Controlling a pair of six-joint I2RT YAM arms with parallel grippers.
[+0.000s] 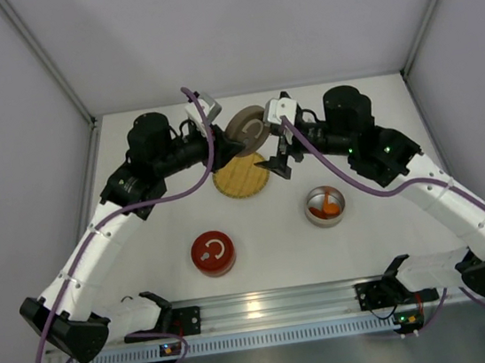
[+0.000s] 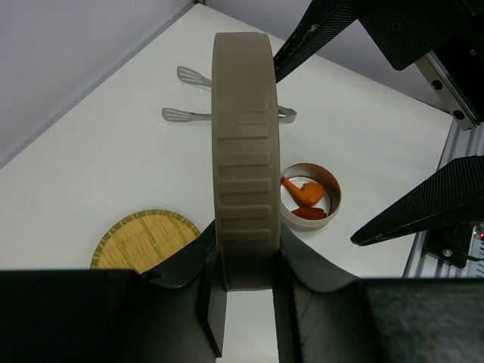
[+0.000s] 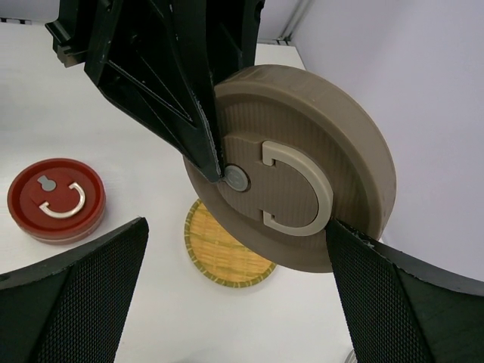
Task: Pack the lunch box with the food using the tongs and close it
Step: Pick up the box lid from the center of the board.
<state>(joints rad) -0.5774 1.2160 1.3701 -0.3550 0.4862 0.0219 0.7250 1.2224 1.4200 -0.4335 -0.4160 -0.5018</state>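
My left gripper (image 2: 248,243) is shut on a taupe round lid (image 2: 243,144), holding it on edge above the table. In the right wrist view the lid (image 3: 302,162) shows a D-shaped handle. My right gripper (image 3: 236,227) stands open around the lid's lower part, its right finger (image 3: 378,295) close to the rim. The lunch box (image 2: 333,198), a silver round tin, holds the orange food (image 2: 302,193). The silver tongs (image 2: 187,115) lie on the table beyond the lid. From above, both grippers (image 1: 228,143) (image 1: 277,161) meet at the lid (image 1: 247,127), and the tin (image 1: 325,207) sits to the right.
A round yellow woven plate (image 1: 240,176) lies under the two grippers. A red round lid (image 1: 213,252) with a ring handle rests front left. Grey walls close in the table at the left, back and right.
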